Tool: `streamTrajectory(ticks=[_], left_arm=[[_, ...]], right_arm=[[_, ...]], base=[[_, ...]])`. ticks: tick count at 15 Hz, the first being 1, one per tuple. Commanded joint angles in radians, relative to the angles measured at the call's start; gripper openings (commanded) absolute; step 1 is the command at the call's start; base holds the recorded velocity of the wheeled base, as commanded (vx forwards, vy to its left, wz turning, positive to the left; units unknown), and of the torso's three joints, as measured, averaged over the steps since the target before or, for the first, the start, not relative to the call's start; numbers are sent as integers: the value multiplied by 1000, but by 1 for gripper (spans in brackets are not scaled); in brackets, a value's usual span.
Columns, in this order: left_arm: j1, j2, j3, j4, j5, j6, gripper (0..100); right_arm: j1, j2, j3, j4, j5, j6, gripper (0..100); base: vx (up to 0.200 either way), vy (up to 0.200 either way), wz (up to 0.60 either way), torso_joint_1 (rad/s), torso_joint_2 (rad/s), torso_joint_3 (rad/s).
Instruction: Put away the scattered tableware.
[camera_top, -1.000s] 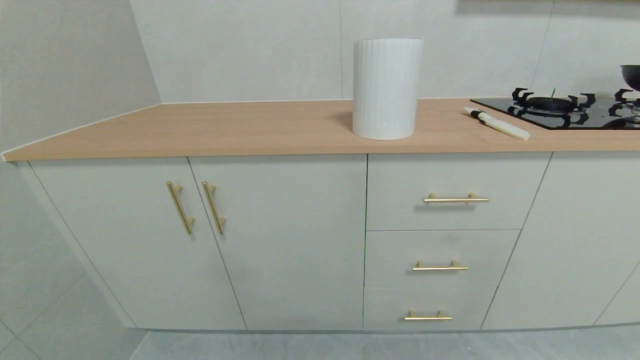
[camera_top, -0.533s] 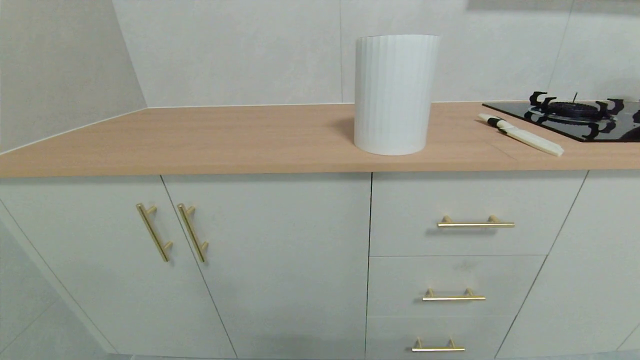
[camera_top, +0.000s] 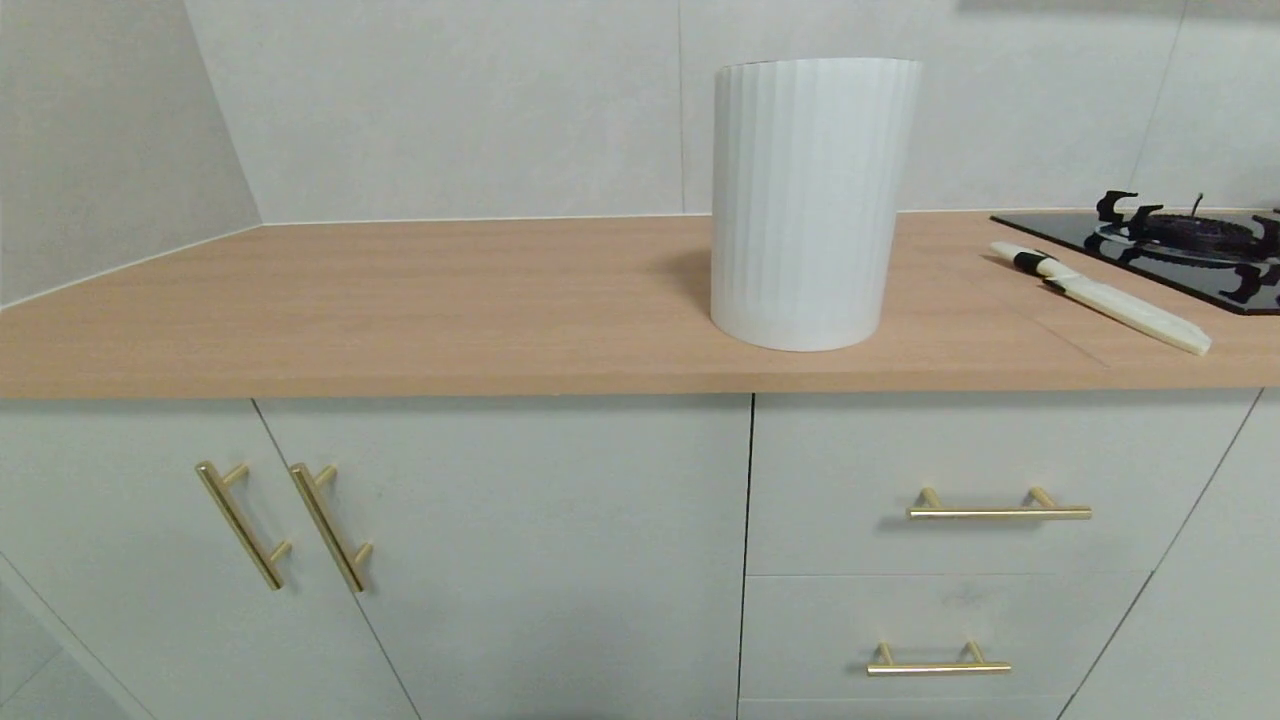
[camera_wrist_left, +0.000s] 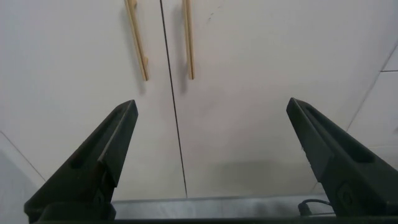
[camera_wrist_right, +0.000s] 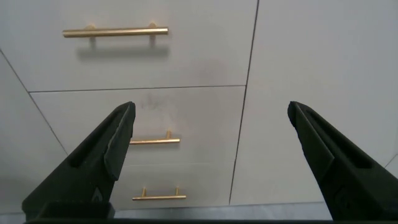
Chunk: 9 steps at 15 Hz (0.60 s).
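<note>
A tall white ribbed holder (camera_top: 803, 203) stands upright on the wooden countertop (camera_top: 400, 300). A cream knife (camera_top: 1100, 297) with a black band on its handle lies flat to the holder's right, near the hob. My left gripper (camera_wrist_left: 211, 109) is open and faces the pair of cabinet doors, low in front of them. My right gripper (camera_wrist_right: 211, 112) is open too, facing the drawer fronts, with nothing between its fingers.
A black glass gas hob (camera_top: 1190, 250) sits at the countertop's far right. Below are two cabinet doors with gold handles (camera_top: 285, 525) and a stack of drawers with gold handles (camera_top: 1000, 512). Tiled walls close the back and left side.
The head view has closed in on the counter: the holder, knife and cabinet fronts appear larger and lower. Nothing on the counter has moved.
</note>
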Motion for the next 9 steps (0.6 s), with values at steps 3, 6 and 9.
streamTrajectory(ticks=[3, 6, 9], left_arm=[[-1, 0, 0, 0, 0, 0, 100], [1, 0, 0, 0, 0, 0, 100], [-1, 0, 0, 0, 0, 0, 100]], right_arm=[[0, 2, 0, 0, 0, 0, 100], [0, 2, 0, 0, 0, 1, 100], [0, 2, 0, 0, -2, 1, 100]], base=[[0, 0, 0, 0, 0, 0], [0, -67, 0, 2, -1, -1], [0, -200, 0, 1, 1, 4]])
